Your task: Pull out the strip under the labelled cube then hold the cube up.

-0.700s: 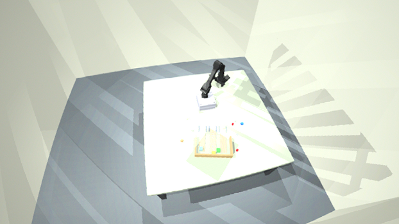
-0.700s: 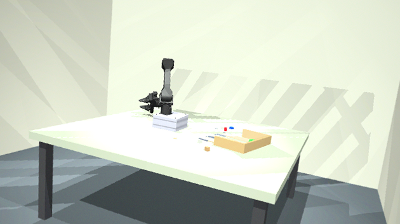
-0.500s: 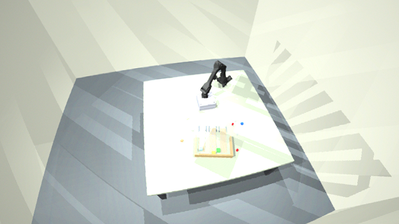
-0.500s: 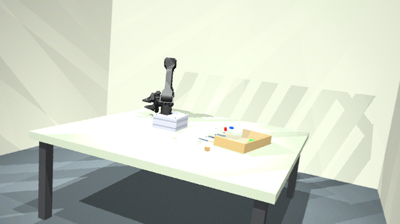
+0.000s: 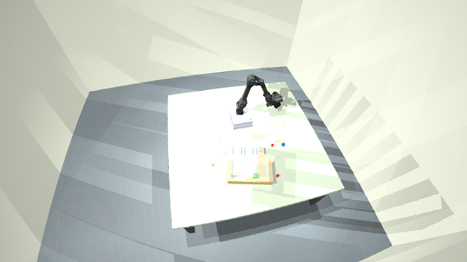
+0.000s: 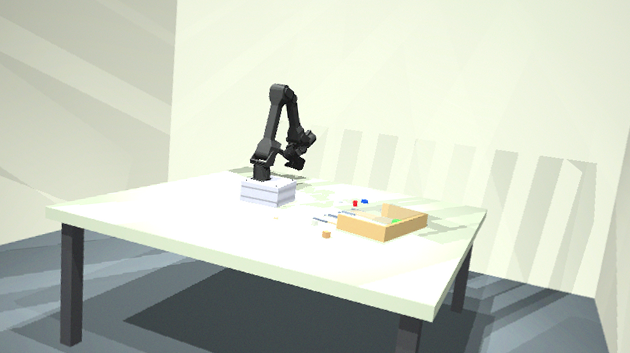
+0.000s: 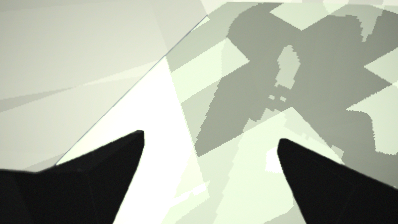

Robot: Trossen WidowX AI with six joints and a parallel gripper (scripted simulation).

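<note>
Top view: the pincer (image 5: pixel 276 104) (image 6: pixel 295 165) (image 7: pixel 211 141), wide open and ungripping, hangs above the desk (image 5: pixel 196 197) (image 6: pixel 196 224) at the pale base's (image 5: pixel 242 124) (image 6: pixel 258 194) two o'clock; the tray (image 5: pixel 250 182) (image 6: pixel 363 228), at six, holds a green block (image 5: pixel 255 175) (image 6: pixel 395 220) (the labelled cube I cannot identify).

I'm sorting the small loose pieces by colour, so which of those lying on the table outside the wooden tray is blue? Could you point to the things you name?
The small blue piece (image 5: pixel 283 144) (image 6: pixel 364 201), just beside a small red one (image 5: pixel 272 145) (image 6: pixel 355 203); no other loose piece there is blue.

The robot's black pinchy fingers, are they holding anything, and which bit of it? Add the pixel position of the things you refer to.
Nothing is held. The end effector (image 5: pixel 276 105) (image 6: pixel 295 165) (image 7: pixel 211 141) is open, with only a gap between its fingers.
</note>
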